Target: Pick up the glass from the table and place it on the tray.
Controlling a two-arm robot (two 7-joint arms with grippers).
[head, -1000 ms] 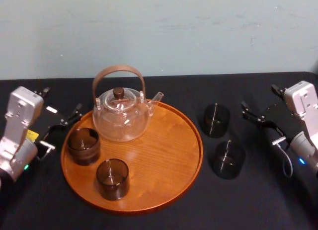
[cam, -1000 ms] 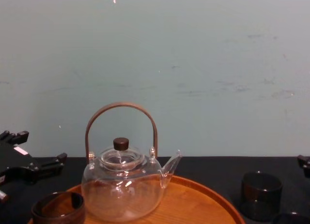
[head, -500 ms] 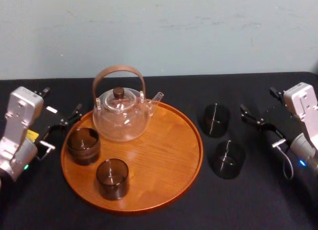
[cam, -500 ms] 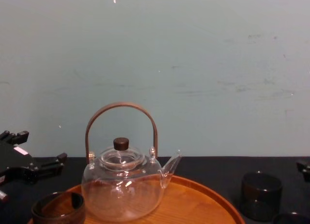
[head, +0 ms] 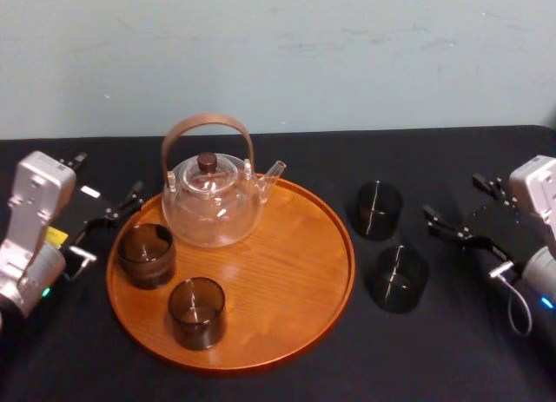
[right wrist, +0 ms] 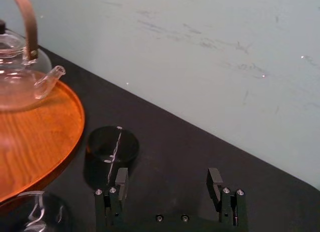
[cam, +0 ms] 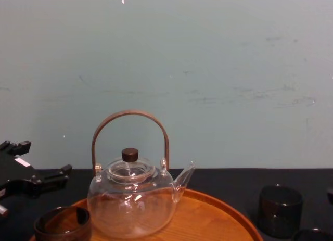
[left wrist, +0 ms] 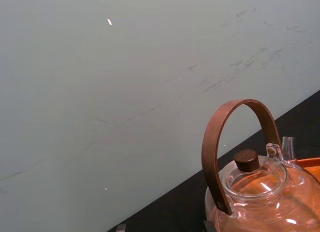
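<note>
Head looks down, chest low; share tray (head: 287, 272).

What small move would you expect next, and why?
Probably the right end effector slides left toward the farther dark glass, centring it between its open fingers: that glass stands on the table just ahead, off-centre. The left end effector sits by the tray.
</note>
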